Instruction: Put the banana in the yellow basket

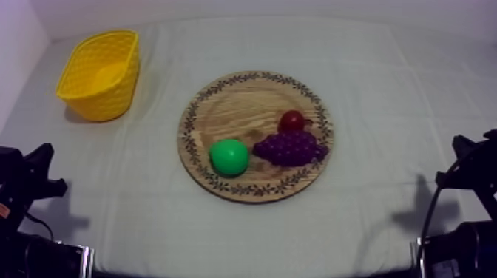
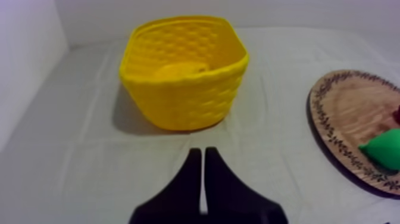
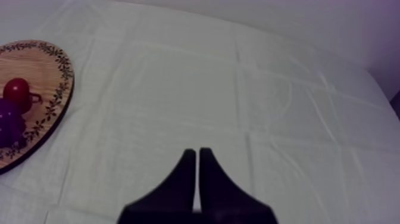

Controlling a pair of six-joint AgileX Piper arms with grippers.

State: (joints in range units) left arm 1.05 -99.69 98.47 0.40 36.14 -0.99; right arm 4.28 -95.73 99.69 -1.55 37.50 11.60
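Observation:
The yellow basket (image 1: 109,103) stands at the far left of the table, and the banana (image 1: 111,74) lies inside it as a paler yellow curve. From the left wrist the basket (image 2: 184,98) is straight ahead, with the banana (image 2: 178,70) showing over its rim. My left gripper (image 2: 202,152) is shut on nothing, a short way in front of the basket over bare cloth. My right gripper (image 3: 197,152) is also shut and empty, over the cloth to the right of the wooden board (image 3: 37,65).
The round wooden board (image 1: 237,103) sits mid-table and carries a green pear (image 1: 229,157), purple grapes (image 1: 290,148) and a small red fruit (image 1: 293,120). Both arms are held above the table, the left arm (image 1: 29,181) and the right arm (image 1: 467,166), at the near corners.

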